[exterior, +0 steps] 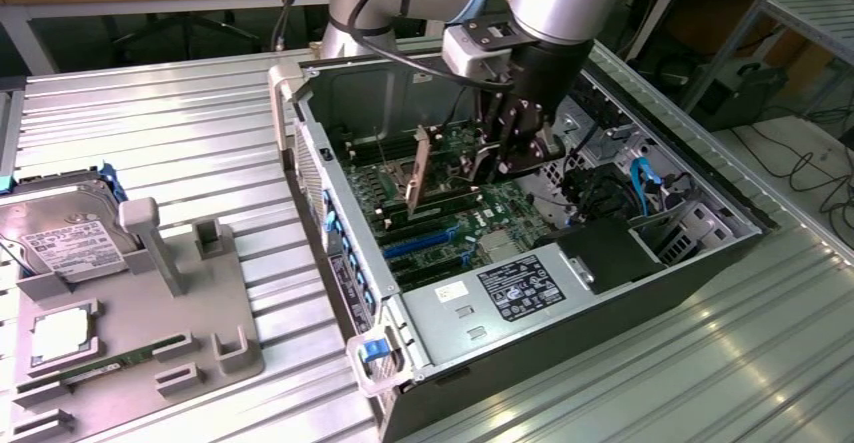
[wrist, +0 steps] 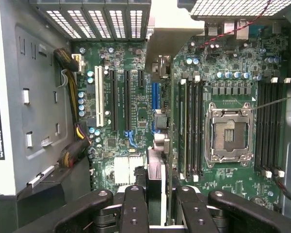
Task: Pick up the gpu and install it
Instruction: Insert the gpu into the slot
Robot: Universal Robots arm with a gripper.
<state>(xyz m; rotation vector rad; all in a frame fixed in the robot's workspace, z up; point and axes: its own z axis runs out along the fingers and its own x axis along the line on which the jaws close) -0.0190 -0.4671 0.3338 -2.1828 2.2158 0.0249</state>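
Exterior view, arm: the gripper (exterior: 514,148) hung inside the open computer case (exterior: 694,263), above the motherboard (exterior: 454,213).
Exterior view, gpu: the gpu (exterior: 447,168) stood on edge between the fingers, its pale bracket strip (exterior: 419,173) hanging at the end toward the exterior view's left, close to the case's rear wall.
Exterior view, surroundings: on the exterior view's left a grey parts tray (exterior: 200,303) sat on the slatted table (exterior: 160,133), with a hard drive (exterior: 67,243) and a green memory stick (exterior: 114,368) in its holders, well apart from the case.
Wrist view, grip: the two fingers (wrist: 134,208) were clamped on the card's upper edge, the gpu (wrist: 154,182) seen edge-on as a thin dark slab running away from the camera.
Wrist view, target: the card lay roughly in line with the blue expansion slot (wrist: 155,97), beside the black slots (wrist: 127,99) and the white slot (wrist: 99,97); the empty CPU socket (wrist: 229,133) sat well to one side.
Step in hand: as I judged it, the pick was done and the card was being carried down over its slot; whether its edge touched the slot could not be told.
Next move calls for: the card square and in line with the slot, the bracket meeting the rear opening, then a straight, even press.
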